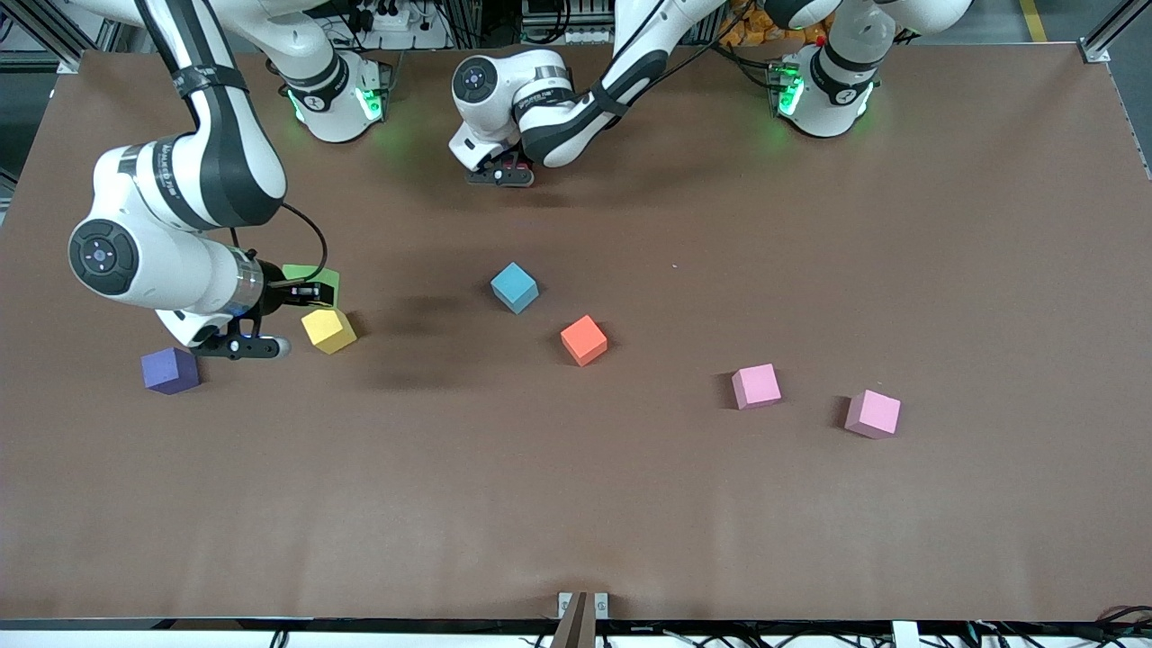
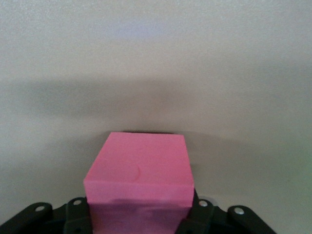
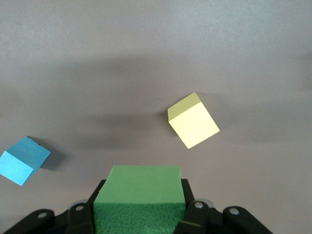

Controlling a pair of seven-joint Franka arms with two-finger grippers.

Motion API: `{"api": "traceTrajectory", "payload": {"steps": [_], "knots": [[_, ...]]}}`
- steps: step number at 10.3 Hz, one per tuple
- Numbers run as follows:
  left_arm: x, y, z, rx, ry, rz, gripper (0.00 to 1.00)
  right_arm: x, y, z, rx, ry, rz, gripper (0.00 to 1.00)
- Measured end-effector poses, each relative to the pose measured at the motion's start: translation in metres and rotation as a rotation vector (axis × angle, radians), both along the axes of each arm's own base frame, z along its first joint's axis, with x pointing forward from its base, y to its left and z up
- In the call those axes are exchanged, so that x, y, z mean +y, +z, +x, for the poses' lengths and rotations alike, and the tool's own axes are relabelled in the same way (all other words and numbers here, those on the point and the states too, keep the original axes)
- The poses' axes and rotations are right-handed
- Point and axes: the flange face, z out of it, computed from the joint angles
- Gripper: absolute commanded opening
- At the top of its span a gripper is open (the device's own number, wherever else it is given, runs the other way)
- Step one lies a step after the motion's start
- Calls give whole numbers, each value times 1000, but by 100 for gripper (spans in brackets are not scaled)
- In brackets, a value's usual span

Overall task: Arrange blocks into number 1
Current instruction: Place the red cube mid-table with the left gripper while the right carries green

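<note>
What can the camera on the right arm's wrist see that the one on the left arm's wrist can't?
Only the right wrist view shows the green block gripped between the right gripper's fingers, with the yellow block and blue block lying apart on the table below it.

Only the left wrist view shows a pink block sitting between the left gripper's fingers.

Both share the same layout: one cube filling the space between that arm's own fingers, with the brown table as backdrop.
</note>
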Motion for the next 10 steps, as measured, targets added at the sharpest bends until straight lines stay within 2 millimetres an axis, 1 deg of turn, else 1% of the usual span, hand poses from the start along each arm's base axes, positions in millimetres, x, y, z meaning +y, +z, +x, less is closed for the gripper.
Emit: {"api": "traceTrajectory", "payload": {"steps": [2, 3, 4, 5, 6, 7, 8, 9, 10], "knots": [[0, -4, -6, 2, -9, 10, 100, 0, 0, 0, 0, 0, 0, 62], [0, -4, -3, -2, -6, 11, 100, 0, 0, 0, 0, 0, 0, 62], [1, -2, 5, -10, 2, 16, 100, 1, 0, 0, 0, 0, 1, 62], [3, 7, 17, -22, 11, 28, 100, 3, 0, 0, -1, 0, 2, 62], [4, 23, 34, -46, 29, 29, 100, 7, -1, -1, 1, -6, 3, 62], [8, 43, 53, -79, 63, 25, 100, 17, -1, -3, 3, -13, -1, 62], [14, 63, 74, -116, 113, 21, 100, 33, -2, -7, 8, -12, -8, 62], [19, 77, 92, -147, 166, 20, 100, 52, -4, -13, 15, -4, -16, 62], [26, 87, 115, -178, 236, 22, 100, 71, -7, -20, 22, 10, -23, 62]]}}
